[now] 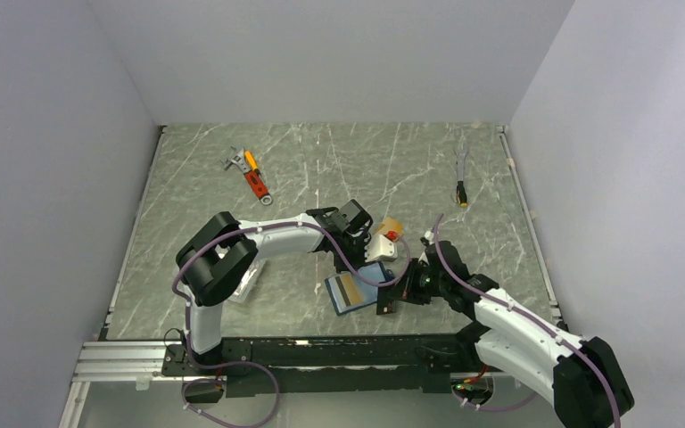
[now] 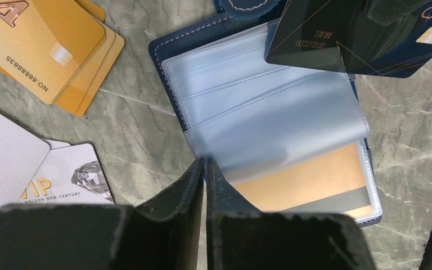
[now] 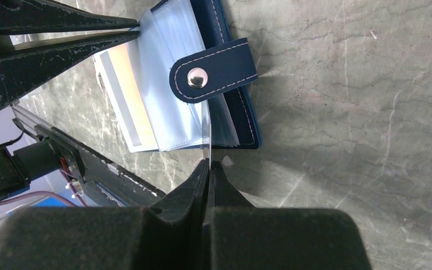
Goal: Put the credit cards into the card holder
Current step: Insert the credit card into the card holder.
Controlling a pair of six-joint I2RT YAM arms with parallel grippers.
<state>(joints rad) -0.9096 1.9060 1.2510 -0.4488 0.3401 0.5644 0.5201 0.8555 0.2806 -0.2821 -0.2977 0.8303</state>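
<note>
The left hand (image 2: 205,169) was closed: I observed its fingers pressed nearly together on the edge of a clear sleeve (image 2: 281,129) of the holder (image 2: 157,56), with that sleeve partly lifted. The right hand (image 3: 208,164) was clamped on the black card (image 2: 326,39), gripped by one edge and poised at the holder's end near the snap tab (image 3: 214,70). I could not tell whether the card had entered a pocket. The holder lay open on the tabletop (image 2: 140,129), between the two arms and toward the near edge. One gold card (image 2: 304,180) sat in a pocket beneath the lifted sleeve. Loose gold cards (image 2: 34,45) lay stacked near the holder, with silver-white cards (image 2: 3,152) next to them. Neither group touched the holder.
</note>
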